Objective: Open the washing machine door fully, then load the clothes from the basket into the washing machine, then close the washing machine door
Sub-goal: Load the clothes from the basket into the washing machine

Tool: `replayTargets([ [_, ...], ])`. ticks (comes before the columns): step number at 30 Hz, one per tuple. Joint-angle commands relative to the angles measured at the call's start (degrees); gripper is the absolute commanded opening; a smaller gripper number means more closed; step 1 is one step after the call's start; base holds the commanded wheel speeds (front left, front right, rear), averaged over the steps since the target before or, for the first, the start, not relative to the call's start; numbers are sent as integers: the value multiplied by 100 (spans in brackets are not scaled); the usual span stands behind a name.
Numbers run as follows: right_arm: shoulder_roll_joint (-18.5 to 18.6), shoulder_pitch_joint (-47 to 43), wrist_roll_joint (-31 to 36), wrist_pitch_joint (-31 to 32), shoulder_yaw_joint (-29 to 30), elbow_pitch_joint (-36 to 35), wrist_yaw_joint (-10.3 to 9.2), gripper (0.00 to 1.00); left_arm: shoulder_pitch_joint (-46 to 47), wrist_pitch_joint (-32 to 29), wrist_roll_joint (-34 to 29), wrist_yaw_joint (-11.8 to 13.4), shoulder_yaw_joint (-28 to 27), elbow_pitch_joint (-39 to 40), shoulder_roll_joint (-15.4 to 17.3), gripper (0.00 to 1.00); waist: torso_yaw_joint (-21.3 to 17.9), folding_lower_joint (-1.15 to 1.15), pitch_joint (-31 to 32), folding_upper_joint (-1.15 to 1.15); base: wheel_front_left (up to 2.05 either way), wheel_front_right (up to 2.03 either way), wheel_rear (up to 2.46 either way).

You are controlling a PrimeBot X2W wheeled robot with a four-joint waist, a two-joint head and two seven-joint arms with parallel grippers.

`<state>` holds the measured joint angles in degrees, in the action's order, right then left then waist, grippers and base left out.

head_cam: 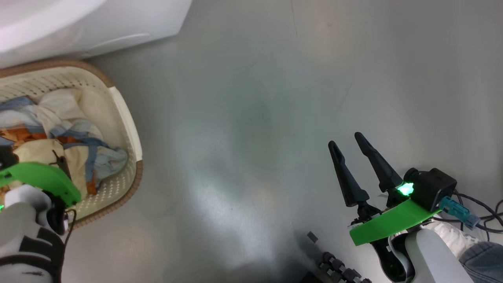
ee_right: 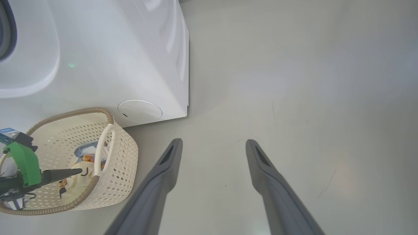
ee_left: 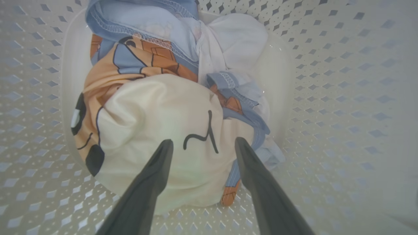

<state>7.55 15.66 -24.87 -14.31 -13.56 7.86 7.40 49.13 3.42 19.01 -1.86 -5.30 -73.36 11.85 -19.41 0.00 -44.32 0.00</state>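
Washing machine (ee_right: 98, 49): white box, standing on the floor just behind the basket. Its top and left side are cut off. A dark curved edge on its front runs out of the right wrist view at the upper left, too little to identify. A round cover (ee_right: 139, 111) sits low on the front, near the corner.

Floor (head_cam: 275, 118): grey and glossy, with wide open room from the machine's corner across to the right arm.

Basket (head_cam: 125, 118): cream with perforated walls and a brown rim, on the floor and touching or nearly touching the machine's foot. Its left part is cut off in the head view and its near end is hidden by the left forearm.

Clothes (ee_left: 156, 130): all inside the basket. A cream cloth with black line marks lies on top, with light blue and orange printed fabric around and under it. The lower layers are hidden.

Left tool (ee_left: 202, 143): reaches down into the basket, fingers spread wide, tips over the cream cloth, holding nothing. Contact cannot be told. In the head view a green bracket (head_cam: 43, 177) covers most of it.

Right tool (head_cam: 346, 139): hangs over bare floor well apart from the basket, fingers wide and empty, pointing away from the robot.

Cables (head_cam: 479, 212): dark, behind the right wrist, cut off at the edge.
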Motion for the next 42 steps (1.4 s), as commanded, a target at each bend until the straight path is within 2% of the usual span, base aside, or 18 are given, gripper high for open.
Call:
replayTargets([
  [1,47,-50,-51,-69,-93,-141,9,100,-12,-42,22,76,-62,8,214,100,-54,0,-158,0,0,0,0],
  [19,43,33,-41,-69,17,-379,9,100,662,-377,0,358,115,-38,551,100,-238,0,-948,0,0,0,0],
  [34,139,-142,4,-69,279,-572,9,100,1050,-284,1,347,310,-49,350,100,-112,0,-1201,0,0,0,0],
  [35,141,-151,8,-69,294,-582,9,100,1061,-276,-6,348,330,-50,339,91,-101,0,-1210,0,0,0,0],
  [39,152,-155,22,-69,340,-600,9,100,1067,-232,-29,365,404,-52,284,0,-57,0,-1231,0,0,0,0],
  [42,162,-124,30,-69,363,-596,9,100,1058,-181,-27,355,444,-54,231,0,-23,0,-1232,0,0,0,0],
])
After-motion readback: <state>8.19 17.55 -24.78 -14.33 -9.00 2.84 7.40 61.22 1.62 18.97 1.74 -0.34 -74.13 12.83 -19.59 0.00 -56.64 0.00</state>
